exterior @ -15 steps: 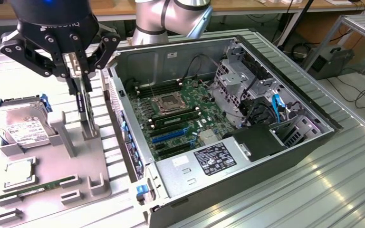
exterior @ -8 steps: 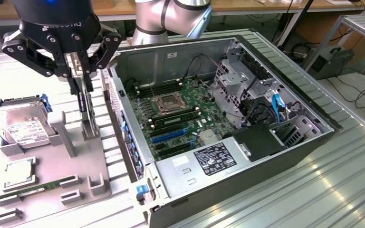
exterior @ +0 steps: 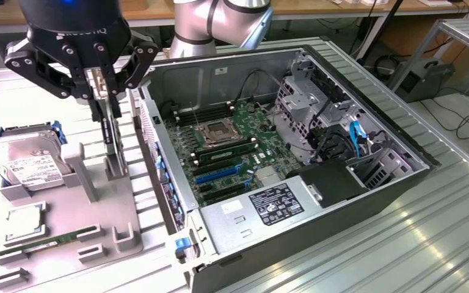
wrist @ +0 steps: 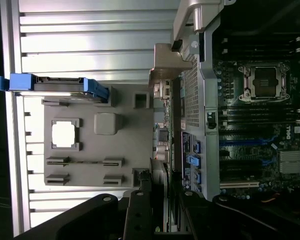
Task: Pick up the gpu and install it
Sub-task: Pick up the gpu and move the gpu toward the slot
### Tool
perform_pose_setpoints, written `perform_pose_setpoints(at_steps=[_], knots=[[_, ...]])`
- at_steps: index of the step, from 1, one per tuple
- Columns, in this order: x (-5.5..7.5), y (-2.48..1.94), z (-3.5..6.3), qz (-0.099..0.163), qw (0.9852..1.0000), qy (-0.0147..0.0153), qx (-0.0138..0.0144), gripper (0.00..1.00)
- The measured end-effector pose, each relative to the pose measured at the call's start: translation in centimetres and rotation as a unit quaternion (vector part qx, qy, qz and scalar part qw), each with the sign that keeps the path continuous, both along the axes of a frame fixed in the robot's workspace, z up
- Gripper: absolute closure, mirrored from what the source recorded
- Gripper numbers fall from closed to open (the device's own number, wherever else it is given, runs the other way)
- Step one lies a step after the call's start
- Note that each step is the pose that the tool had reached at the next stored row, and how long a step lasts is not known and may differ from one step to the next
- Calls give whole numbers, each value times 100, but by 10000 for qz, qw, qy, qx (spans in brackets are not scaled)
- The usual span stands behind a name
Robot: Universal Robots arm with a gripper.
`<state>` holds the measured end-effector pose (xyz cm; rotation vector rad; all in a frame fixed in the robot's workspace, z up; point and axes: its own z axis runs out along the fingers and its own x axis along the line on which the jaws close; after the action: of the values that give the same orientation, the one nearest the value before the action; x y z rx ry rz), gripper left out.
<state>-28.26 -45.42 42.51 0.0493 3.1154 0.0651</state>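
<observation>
My arm: silver-grey tube sections w/ rounded joints. My gripper: black housing, white ROBOTIQ lettering, blue glow up top. Fingers: black linkage bars w/ small silver pins & screws.

The gpu (thin, dark, seen edge-on) stands upright, gripped at its top by the end effector, over the grey holder just beside the open case.

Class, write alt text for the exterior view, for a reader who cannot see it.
The tool grips the gpu upright, edge-on, over a grey parts tray at the exterior view's left. Beside it lies an open computer case, motherboard exposed.
</observation>
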Motion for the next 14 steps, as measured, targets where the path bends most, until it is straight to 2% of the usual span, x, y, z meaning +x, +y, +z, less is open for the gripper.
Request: perform_pose_setpoints(at_steps=[14], knots=[[48, 0, -1, 0, 10000, 0, -5, 74]])
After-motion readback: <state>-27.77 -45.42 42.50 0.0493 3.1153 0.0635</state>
